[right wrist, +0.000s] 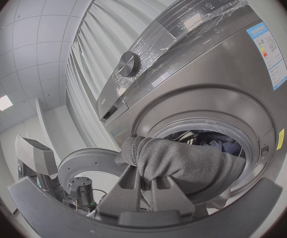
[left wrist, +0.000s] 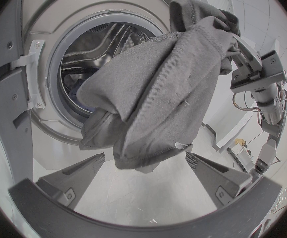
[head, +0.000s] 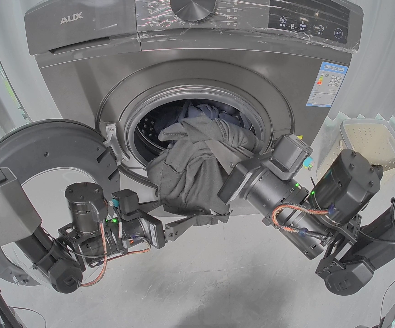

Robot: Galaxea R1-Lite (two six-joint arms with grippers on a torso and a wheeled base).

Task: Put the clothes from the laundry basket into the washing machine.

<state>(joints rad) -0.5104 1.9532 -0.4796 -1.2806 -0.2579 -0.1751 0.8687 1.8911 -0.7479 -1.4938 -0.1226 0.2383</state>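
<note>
Head view puts us mid-load: right gripper (right wrist: pixel 145 179) pinches the grey garment (head: pixel 188 174) at the washing machine (head: pixel 83 74) mouth, left gripper (left wrist: pixel 144 156) gapes empty below; next we should push inward, then release.

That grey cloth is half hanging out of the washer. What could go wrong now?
The grey garment droops outside the washing machine, over its lower rim; if the right gripper lets go now, it may slide to the floor. The left gripper, open under the hem, might snag the cloth.
</note>
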